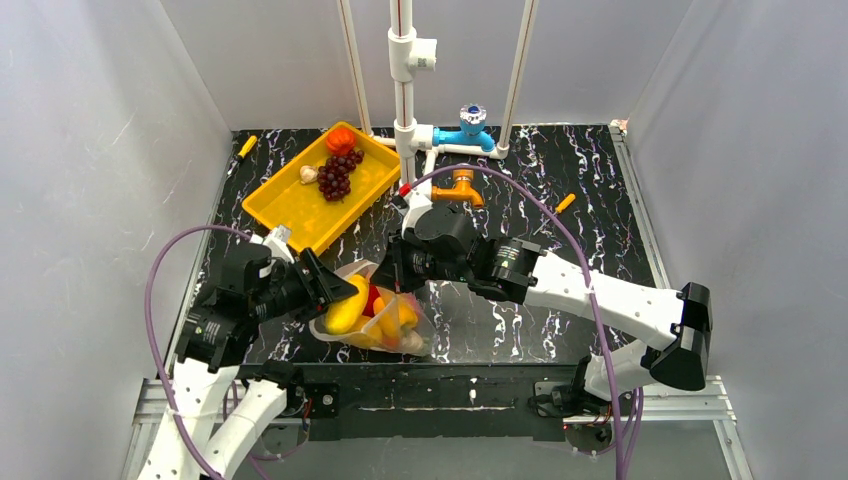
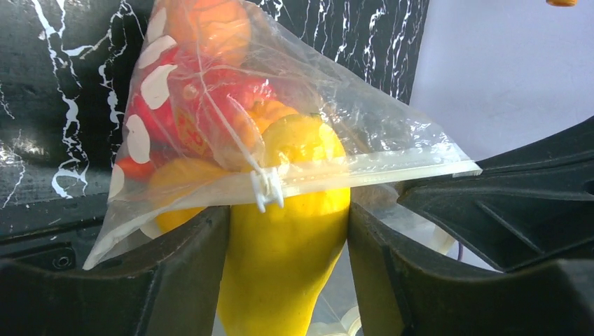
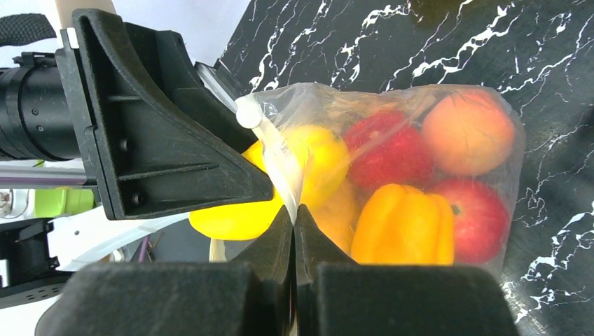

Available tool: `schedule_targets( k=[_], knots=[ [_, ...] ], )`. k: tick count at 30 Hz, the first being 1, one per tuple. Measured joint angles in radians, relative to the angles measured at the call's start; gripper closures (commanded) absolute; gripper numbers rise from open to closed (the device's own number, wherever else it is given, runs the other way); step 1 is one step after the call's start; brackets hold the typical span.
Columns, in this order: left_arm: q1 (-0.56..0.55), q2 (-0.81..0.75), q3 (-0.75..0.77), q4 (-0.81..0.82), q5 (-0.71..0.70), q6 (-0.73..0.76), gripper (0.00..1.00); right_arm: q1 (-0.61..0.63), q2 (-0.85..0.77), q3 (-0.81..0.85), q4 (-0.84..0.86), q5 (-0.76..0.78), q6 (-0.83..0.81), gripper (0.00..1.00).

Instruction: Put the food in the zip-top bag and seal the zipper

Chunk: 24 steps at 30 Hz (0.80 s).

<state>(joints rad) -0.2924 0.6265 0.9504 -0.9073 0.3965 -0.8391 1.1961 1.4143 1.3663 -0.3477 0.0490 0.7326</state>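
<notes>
L gripper (image 2: 287, 213) clamps yellow fruit (image 2: 280, 280), long axis aimed into bag (image 1: 390, 325) mouth at 3 o'clock from it in top view, fruit half in; R gripper (image 3: 294, 213) pinched shut on zipper (image 2: 392, 166) edge at bag's 12

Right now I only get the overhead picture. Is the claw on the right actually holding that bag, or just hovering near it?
Observer: Holding it. Its own wrist camera shows the right gripper with both fingers shut flat together on the mouth edge of the zip-top bag.
Operator: And the yellow thing by the other claw, is it inside yet?
Observer: Only partly. In the left wrist camera the yellow fruit has its top past the zipper. The rest sticks out, between the fingers of the left gripper.
Operator: So the bag isn't sealed?
Observer: No. The white slider sits partway along the strip, right over the fruit.
</notes>
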Motion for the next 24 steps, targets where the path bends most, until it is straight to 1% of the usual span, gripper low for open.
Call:
schedule_targets(
  k=[3,4,8,13,15,20,22,24],
  knots=[
    [0.0,-0.042,-0.027,0.021,-0.027,-0.008,0.24,0.0,0.002,-0.004,0.007,-0.012,0.006,0.99],
    [0.0,-0.045,-0.03,0.024,-0.031,-0.008,0.21,0.0,0.002,-0.005,0.008,-0.014,0.009,0.99],
    [0.0,-0.036,-0.035,0.039,-0.022,0.01,0.16,0.0,0.002,-0.007,0.007,-0.016,0.016,0.99],
    [0.0,-0.049,-0.023,0.019,-0.02,0.046,0.17,0.0,0.002,-0.007,0.007,-0.017,0.017,0.99],
    [0.0,-0.057,0.016,-0.012,-0.023,0.072,0.2,0.0,0.002,-0.007,0.006,-0.019,0.016,0.99],
    [0.0,-0.068,0.189,-0.112,-0.059,0.182,0.29,0.0,0.002,-0.008,0.001,-0.024,0.004,0.99],
    [0.0,-0.083,0.224,-0.149,-0.083,0.232,0.32,0.0,0.002,-0.008,-0.002,-0.026,-0.006,0.99],
    [0.0,-0.106,0.221,-0.18,-0.104,0.281,0.31,0.0,0.001,-0.008,-0.002,-0.029,-0.017,0.99]
  ],
)
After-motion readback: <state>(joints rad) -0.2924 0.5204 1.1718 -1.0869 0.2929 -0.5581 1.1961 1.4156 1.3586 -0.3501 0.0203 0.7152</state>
